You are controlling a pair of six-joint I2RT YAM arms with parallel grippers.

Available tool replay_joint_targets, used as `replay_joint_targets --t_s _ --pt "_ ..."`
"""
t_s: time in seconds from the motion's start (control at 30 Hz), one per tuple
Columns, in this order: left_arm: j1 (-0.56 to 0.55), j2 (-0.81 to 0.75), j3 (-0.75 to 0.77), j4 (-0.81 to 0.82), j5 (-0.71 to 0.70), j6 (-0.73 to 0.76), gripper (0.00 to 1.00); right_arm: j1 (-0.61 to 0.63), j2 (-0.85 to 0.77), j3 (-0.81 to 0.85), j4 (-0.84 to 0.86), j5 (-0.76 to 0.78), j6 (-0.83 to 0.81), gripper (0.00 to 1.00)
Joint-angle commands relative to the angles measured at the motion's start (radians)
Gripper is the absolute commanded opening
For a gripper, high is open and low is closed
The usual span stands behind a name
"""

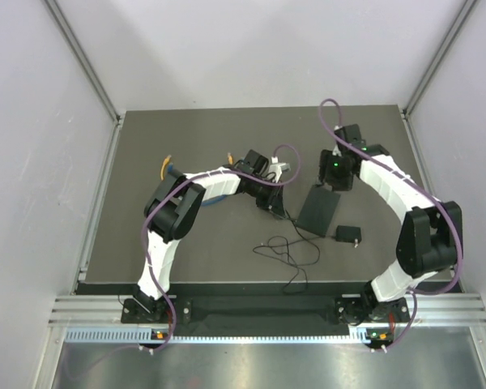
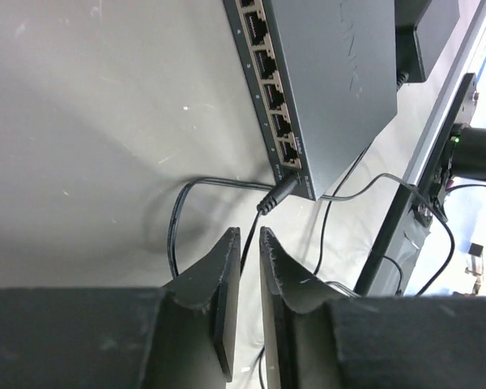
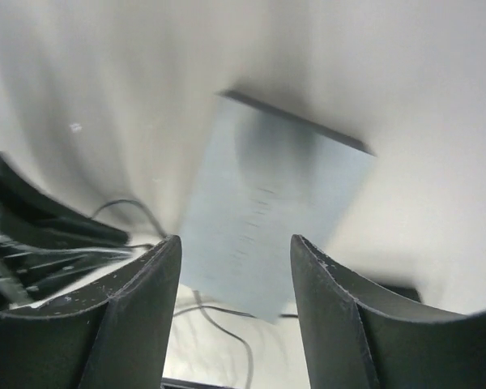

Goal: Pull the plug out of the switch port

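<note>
The switch box (image 1: 318,209) lies flat on the dark mat, a row of ports along its side (image 2: 269,89). A black barrel plug (image 2: 277,194) lies with its tip at the socket by the box's near corner; I cannot tell whether it is seated. My left gripper (image 2: 249,231) sits just short of the plug, jaws a narrow gap apart. The thin wire (image 2: 178,219) runs through that gap unpinched. My right gripper (image 3: 235,239) hovers open above the box (image 3: 275,211), holding nothing; that view is blurred. From above, the left gripper (image 1: 274,203) is at the box's left edge and the right gripper (image 1: 334,183) at its far end.
A small black adapter (image 1: 347,235) sits right of the box, its thin wire (image 1: 290,251) looping toward the near edge. A blue and orange cable (image 1: 168,168) lies at the back left. Grey walls enclose the mat on three sides.
</note>
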Motion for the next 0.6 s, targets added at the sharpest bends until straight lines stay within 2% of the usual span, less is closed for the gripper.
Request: replay_joint_targets --t_s 0.0,0.17,0.3,0.57 --pt "0.005 -0.061 0.038 0.075 0.016 0.039 0.21 -0.087 -0.068 -0.059 -0.048 -0.063 -0.012 0.57" --pt "0.004 0.003 0.101 0.075 0.076 0.022 0.34 -0.121 -0.078 -0.103 -0.043 -0.115 -0.017 0.57" --pt "0.002 0.040 0.125 0.074 0.137 -0.013 0.39 -0.126 -0.081 -0.103 -0.037 -0.118 -0.018 0.57" --pt "-0.012 0.112 0.147 0.038 0.240 0.046 0.45 -0.150 -0.071 -0.100 -0.046 -0.151 -0.021 0.57"
